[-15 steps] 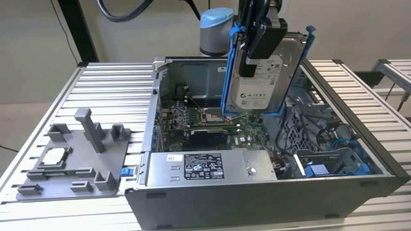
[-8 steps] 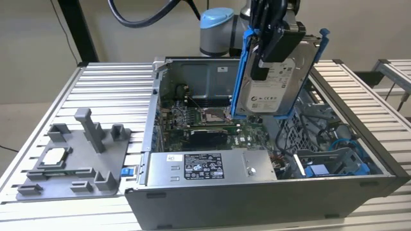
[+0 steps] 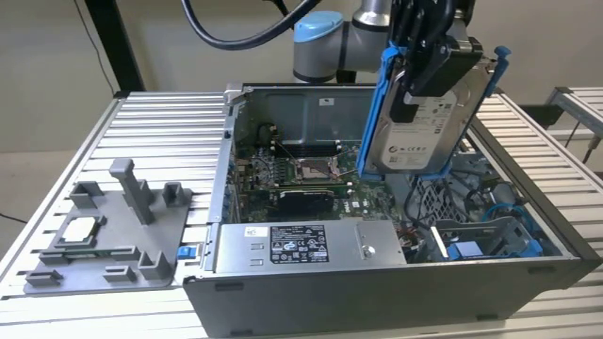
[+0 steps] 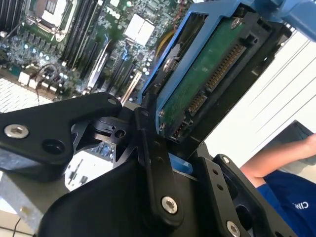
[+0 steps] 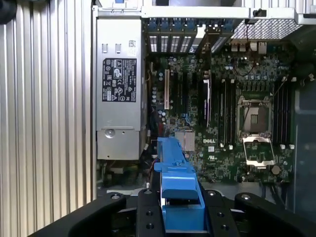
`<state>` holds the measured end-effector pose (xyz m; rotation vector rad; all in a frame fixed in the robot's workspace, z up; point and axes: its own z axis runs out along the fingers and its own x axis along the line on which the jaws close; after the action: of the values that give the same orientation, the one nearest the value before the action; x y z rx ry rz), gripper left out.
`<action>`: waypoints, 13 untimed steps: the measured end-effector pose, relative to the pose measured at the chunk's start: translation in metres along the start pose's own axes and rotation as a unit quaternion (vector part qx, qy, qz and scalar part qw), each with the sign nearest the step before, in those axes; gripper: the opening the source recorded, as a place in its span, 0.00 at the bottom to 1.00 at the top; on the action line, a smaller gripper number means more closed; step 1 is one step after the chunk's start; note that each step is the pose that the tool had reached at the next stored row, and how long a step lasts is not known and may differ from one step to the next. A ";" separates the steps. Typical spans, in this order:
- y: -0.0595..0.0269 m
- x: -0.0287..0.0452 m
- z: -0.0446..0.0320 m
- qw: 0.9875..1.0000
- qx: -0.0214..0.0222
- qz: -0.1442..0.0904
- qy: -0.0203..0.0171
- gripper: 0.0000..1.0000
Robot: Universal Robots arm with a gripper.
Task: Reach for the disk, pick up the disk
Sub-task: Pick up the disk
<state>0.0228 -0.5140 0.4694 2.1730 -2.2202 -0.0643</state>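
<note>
One pincer (image 3: 428, 67) is clamping the disk (image 3: 424, 123) near its upper end – jaws closed on it. Disk is hanging upright in the air above the open computer case (image 3: 377, 282), clear of the motherboard (image 3: 301, 176), white label facing the exterior view, blue rails on both edges. Grey power supply box (image 3: 306, 244) is sitting along the case's near wall. Case is resting on the slatted bench (image 3: 160, 134) w/ a grey fixture (image 3: 113, 233) beside it. In the second wrist view – a person's arm (image 4: 269, 160).

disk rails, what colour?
Blue, framing the disk held by the gripper; clearest in the exterior view.
</note>
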 end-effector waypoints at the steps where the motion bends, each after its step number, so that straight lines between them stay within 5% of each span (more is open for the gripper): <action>1: -0.0030 0.0010 -0.0001 1.000 0.000 0.000 0.000 0.00; 8: -0.0251 0.0092 -0.0010 1.000 -0.001 0.000 0.000 0.00; 13: -0.0280 0.0254 -0.0008 1.000 -0.002 0.001 0.000 0.00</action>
<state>0.0502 -0.5400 0.4686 2.1688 -2.2204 -0.0702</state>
